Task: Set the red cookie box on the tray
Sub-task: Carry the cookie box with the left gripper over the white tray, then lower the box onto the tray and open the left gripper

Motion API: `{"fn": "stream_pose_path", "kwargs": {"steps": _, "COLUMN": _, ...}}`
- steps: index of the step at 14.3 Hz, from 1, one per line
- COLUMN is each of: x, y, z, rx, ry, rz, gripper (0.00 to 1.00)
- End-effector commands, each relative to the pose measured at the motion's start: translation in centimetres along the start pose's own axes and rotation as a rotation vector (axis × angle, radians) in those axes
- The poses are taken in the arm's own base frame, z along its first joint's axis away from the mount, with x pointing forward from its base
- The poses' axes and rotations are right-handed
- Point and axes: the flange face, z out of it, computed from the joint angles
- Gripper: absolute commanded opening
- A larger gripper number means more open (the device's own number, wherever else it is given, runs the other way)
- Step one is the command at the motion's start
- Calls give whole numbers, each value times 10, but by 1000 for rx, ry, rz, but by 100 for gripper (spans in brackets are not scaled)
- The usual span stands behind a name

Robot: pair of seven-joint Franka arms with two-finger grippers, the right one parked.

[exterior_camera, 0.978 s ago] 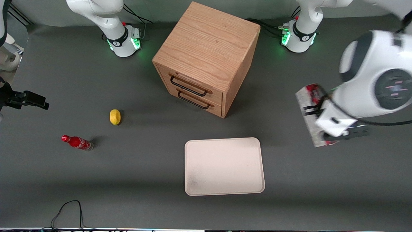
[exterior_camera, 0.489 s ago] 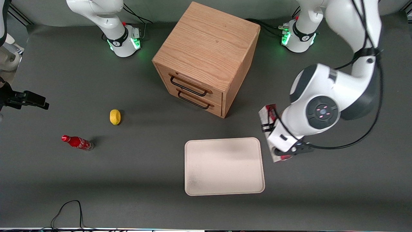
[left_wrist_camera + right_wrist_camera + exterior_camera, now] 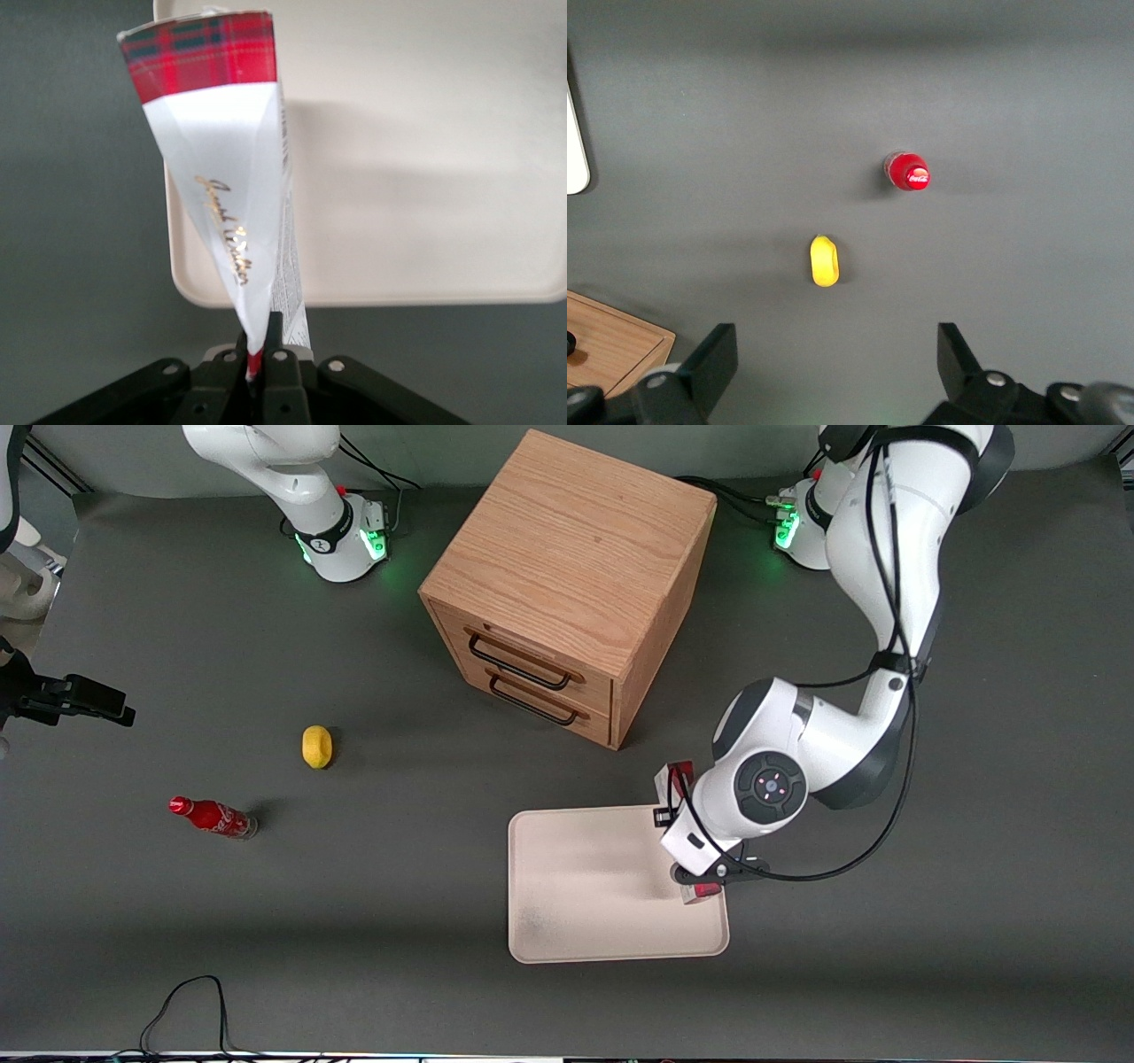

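The red cookie box is a thin carton with a red plaid end and a whitish face with gold script. My gripper is shut on its narrow edge. From the front, the gripper hangs over the edge of the cream-white tray that lies toward the working arm's end. The wrist hides most of the cookie box; only its two red ends show. In the wrist view the box stands on edge above the tray, near a rounded corner. Whether it touches the tray I cannot tell.
A wooden drawer cabinet with two black handles stands farther from the front camera than the tray. Toward the parked arm's end lie a yellow lemon and a small red soda bottle. A black cable loops near the table's front edge.
The arm has carried the cookie box from the working arm's end of the table to over the tray's edge, coming lower. The grip has stayed shut on it.
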Motion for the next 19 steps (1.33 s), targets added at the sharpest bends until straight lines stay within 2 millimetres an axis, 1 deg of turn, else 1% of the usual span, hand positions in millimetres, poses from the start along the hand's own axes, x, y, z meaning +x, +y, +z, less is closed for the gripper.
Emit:
{"fn": "stream_pose_path", "kwargs": {"steps": 1, "x": 17, "y": -6, "z": 14, "rx": 30, "ry": 44, "rz": 13, "gripper": 0}}
{"fn": "stream_pose_path", "kwargs": {"steps": 3, "x": 21, "y": -7, "z": 26, "rx": 31, "ry": 42, "rz": 35, "gripper": 0}}
{"fn": "stream_pose_path", "kwargs": {"steps": 5, "x": 28, "y": -19, "z": 32, "rx": 44, "ry": 49, "rz": 20, "gripper": 0}}
{"fn": "stream_pose_path", "kwargs": {"steps": 7, "x": 30, "y": -21, "z": 41, "rx": 48, "ry": 43, "rz": 17, "gripper": 0}}
{"fn": "stream_pose_path", "kwargs": {"steps": 14, "x": 29, "y": -19, "z": 52, "rx": 47, "ry": 44, "rz": 19, "gripper": 0}}
{"fn": "stream_pose_path", "kwargs": {"steps": 15, "x": 29, "y": -19, "z": 54, "rx": 50, "ry": 41, "rz": 19, "gripper": 62}}
{"fn": "stream_pose_path", "kwargs": {"steps": 16, "x": 28, "y": -18, "z": 54, "rx": 50, "ry": 41, "rz": 20, "gripper": 100}}
{"fn": "stream_pose_path", "kwargs": {"steps": 19, "x": 28, "y": -18, "z": 53, "rx": 50, "ry": 42, "rz": 20, "gripper": 100}}
